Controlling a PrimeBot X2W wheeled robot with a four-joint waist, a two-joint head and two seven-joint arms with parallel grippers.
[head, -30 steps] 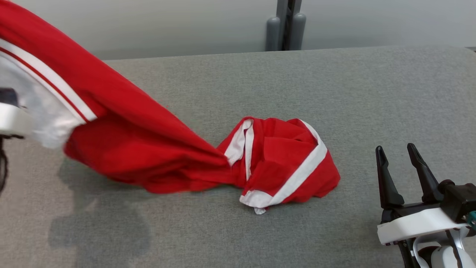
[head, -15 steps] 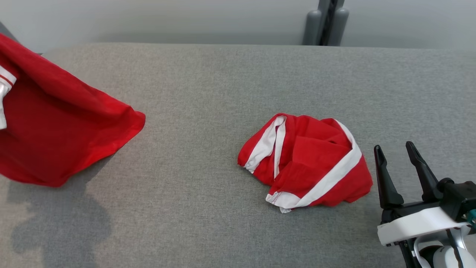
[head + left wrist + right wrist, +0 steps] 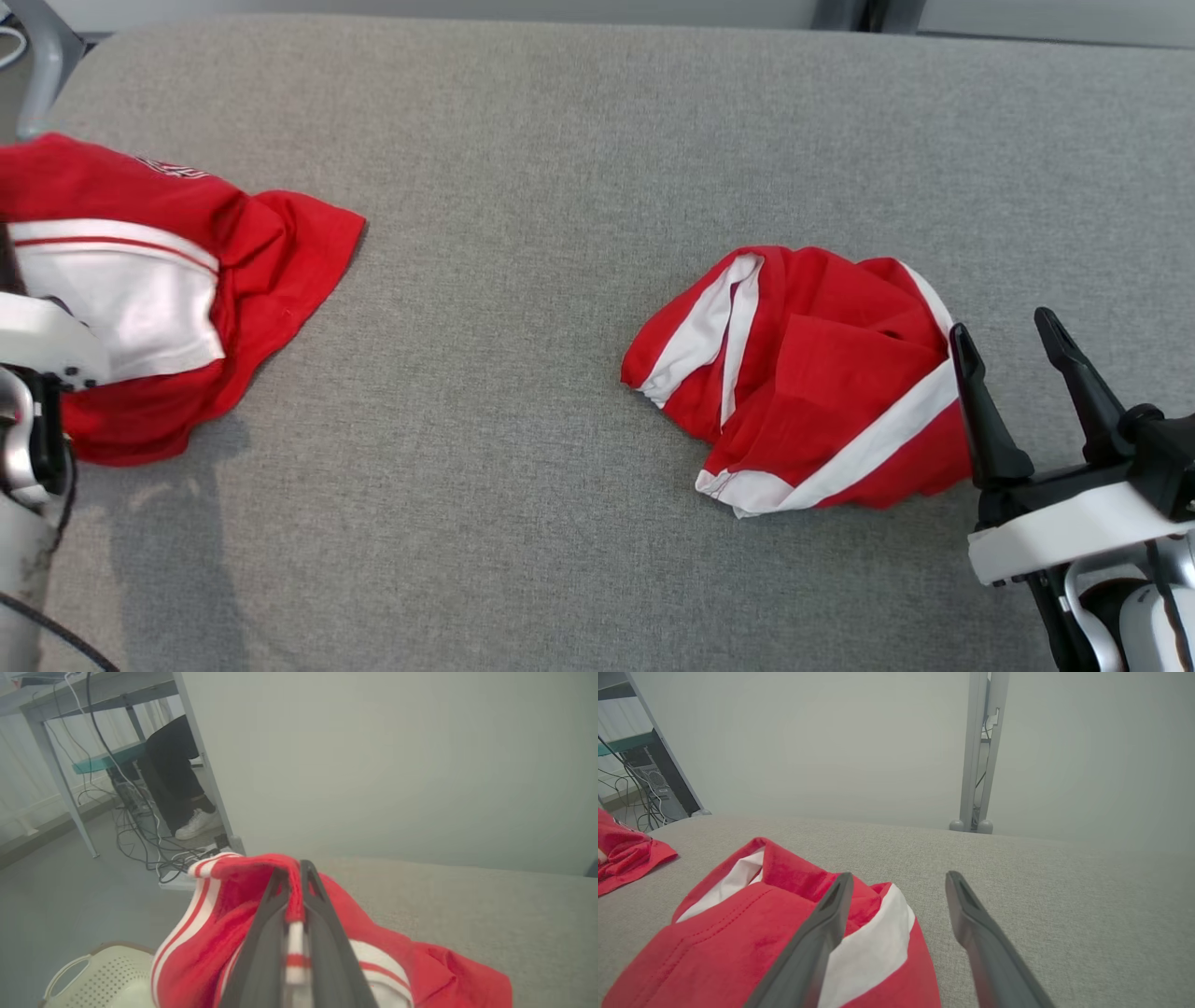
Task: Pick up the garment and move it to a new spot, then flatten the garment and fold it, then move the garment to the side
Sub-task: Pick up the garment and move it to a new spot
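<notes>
A red garment (image 3: 271,243) with white bands lies bunched at the left end of the grey table (image 3: 523,187). My left gripper (image 3: 293,870) is shut on a red-and-white fold of the garment (image 3: 210,952) near the table's left end. In the head view the left arm's white wrist (image 3: 42,336) covers part of the cloth. A second crumpled red garment with white stripes (image 3: 822,373) lies right of centre. My right gripper (image 3: 1013,336) stands open at that one's right edge, its left finger over the cloth (image 3: 714,933), nothing between the fingers.
A cream perforated basket (image 3: 93,975) sits on the floor below the table's left end. Beyond it a person's dark trouser leg and white shoe (image 3: 196,821) show under a desk, among cables. A grey metal post (image 3: 978,765) stands behind the table.
The head camera has tilted down and shifted. The held garment pulled free of the second one, swung left through the air and now rests bunched on the table. The right gripper stayed open.
</notes>
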